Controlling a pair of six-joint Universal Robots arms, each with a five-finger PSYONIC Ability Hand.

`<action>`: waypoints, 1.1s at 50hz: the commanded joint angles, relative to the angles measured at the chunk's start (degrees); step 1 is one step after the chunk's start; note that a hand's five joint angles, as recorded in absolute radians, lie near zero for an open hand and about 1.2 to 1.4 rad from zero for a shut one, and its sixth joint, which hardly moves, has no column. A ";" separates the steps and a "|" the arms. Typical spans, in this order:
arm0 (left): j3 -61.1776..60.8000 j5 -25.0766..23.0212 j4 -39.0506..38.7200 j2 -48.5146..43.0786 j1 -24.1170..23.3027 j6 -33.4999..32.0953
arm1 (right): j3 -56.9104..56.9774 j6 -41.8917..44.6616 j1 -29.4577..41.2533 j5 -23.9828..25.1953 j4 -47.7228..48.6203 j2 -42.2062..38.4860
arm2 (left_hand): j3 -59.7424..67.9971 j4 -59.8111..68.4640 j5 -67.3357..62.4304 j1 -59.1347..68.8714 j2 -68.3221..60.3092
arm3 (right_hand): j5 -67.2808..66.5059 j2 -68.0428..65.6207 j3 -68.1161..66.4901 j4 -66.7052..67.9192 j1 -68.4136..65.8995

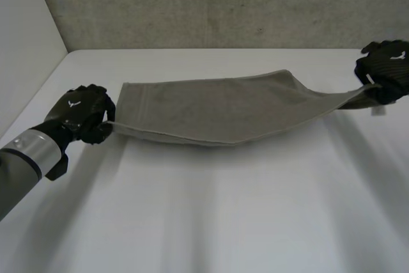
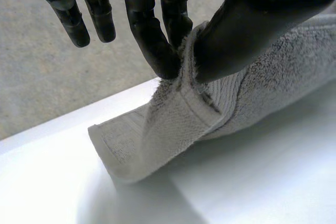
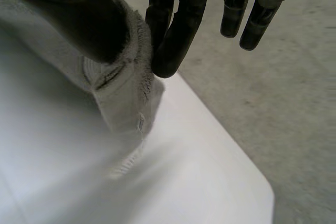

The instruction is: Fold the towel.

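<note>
the long grey-beige terry cloth towel (image 1: 223, 107) is strung between the two hands. its middle sags onto the white table (image 1: 204, 222) and each short end is lifted off it. the left hand (image 1: 80, 110) has one end pinched between its thumb and the two nearest fingers (image 2: 155, 45), with the cloth bunched right at the fingertips. its other fingers hang straight and hold nothing. the right hand (image 1: 383, 65) grips the opposite end the same way: its thumb presses against its fingertips (image 3: 176, 45), the towel's hemmed corner trails just below them, and the remaining fingers are free. the towel looks already doubled along its length, so the step in hand seems to be stretching it taut before a crosswise fold. the next move likely calls for raising both pinched ends together, with both pinches firm and the edges level so the layers land square.
</note>
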State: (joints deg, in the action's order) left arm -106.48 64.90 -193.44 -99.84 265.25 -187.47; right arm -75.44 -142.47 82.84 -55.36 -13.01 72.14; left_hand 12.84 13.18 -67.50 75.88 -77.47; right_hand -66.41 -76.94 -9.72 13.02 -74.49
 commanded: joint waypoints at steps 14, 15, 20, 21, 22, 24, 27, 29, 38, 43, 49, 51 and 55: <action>4.43 2.16 7.54 10.53 -3.26 2.98 | -4.45 -31.46 3.20 -1.94 7.91 5.72 | -2.84 -3.18 -2.50 4.12 -2.53 | -3.59 -3.06 -0.28 -3.02 -5.51; 6.01 2.07 7.81 11.42 -2.99 4.03 | -4.45 -31.47 3.20 -1.94 7.91 5.73 | -2.84 -3.18 -2.50 4.12 -2.53 | -3.59 -3.06 -0.28 -3.02 -5.51; 14.43 2.51 7.81 11.87 -2.64 7.98 | -1.64 -34.81 3.20 -2.21 11.08 8.46 | -2.84 -3.18 -2.50 4.12 -2.53 | -3.59 -3.06 -0.28 -3.02 -5.51; 14.46 2.51 7.81 11.86 -2.64 8.00 | 2.45 -36.12 3.46 -3.60 12.73 8.28 | -2.84 -3.18 -2.50 4.12 -2.53 | -3.59 -3.06 -0.28 -3.02 -5.51; 18.99 3.21 7.81 10.99 -2.64 9.91 | 2.49 -36.13 3.46 -3.61 12.74 8.28 | -2.84 -3.18 -2.50 4.12 -2.53 | -3.59 -3.06 -0.28 -3.02 -5.51; 23.99 4.52 7.90 9.33 -2.72 11.84 | 5.74 -36.92 3.38 -4.58 13.71 7.76 | -2.84 -3.18 -2.50 4.12 -2.53 | -3.59 -3.06 -0.28 -3.02 -5.51; 34.90 8.56 8.42 3.98 -3.25 15.89 | 13.87 -36.57 4.69 -8.95 15.72 4.09 | -2.84 -3.18 -2.50 4.12 -2.53 | -3.59 -3.06 -0.28 -3.02 -5.51; 38.63 9.81 8.78 3.43 -3.78 16.78 | 18.04 -36.39 6.28 -10.73 15.29 3.01 | -2.84 -3.18 -2.50 4.12 -2.53 | -3.59 -3.06 -0.28 -3.02 -5.51; 42.94 10.77 7.38 7.02 -4.57 18.10 | 18.76 -34.90 7.59 -13.54 19.32 8.98 | -2.84 -3.18 -2.50 4.12 -2.53 | -3.59 -3.06 -0.28 -3.02 -5.51; 42.06 11.04 3.25 4.58 -4.83 18.19 | 18.48 -33.76 7.95 -13.46 23.02 6.19 | -2.84 -3.18 -2.50 4.12 -2.53 | -3.59 -3.06 -0.28 -3.02 -5.51; 43.29 10.95 -3.24 -6.30 -4.66 17.76 | 21.73 -22.98 10.84 -12.67 26.62 -3.99 | -2.84 -3.18 -2.50 4.12 -2.53 | -3.59 -3.06 -0.28 -3.02 -5.51; 44.16 10.60 -5.79 -9.64 -4.57 17.49 | 22.61 -18.68 11.19 -12.40 28.29 -7.50 | -2.84 -3.18 -2.50 4.12 -2.53 | -3.59 -3.06 -0.28 -3.02 -5.51; 48.81 10.51 -13.61 -20.10 -4.22 17.40 | 25.16 -10.82 12.25 -12.23 31.29 -14.57 | -2.84 -3.18 -2.50 4.12 -2.53 | -3.59 -3.06 -0.28 -3.02 -5.51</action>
State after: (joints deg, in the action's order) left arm -62.66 75.71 -197.83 -106.96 260.61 -169.70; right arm -53.93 -165.21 93.42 -68.10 14.13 68.13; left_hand 12.84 13.18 -67.50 75.88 -77.47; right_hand -66.41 -76.93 -9.72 13.02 -74.53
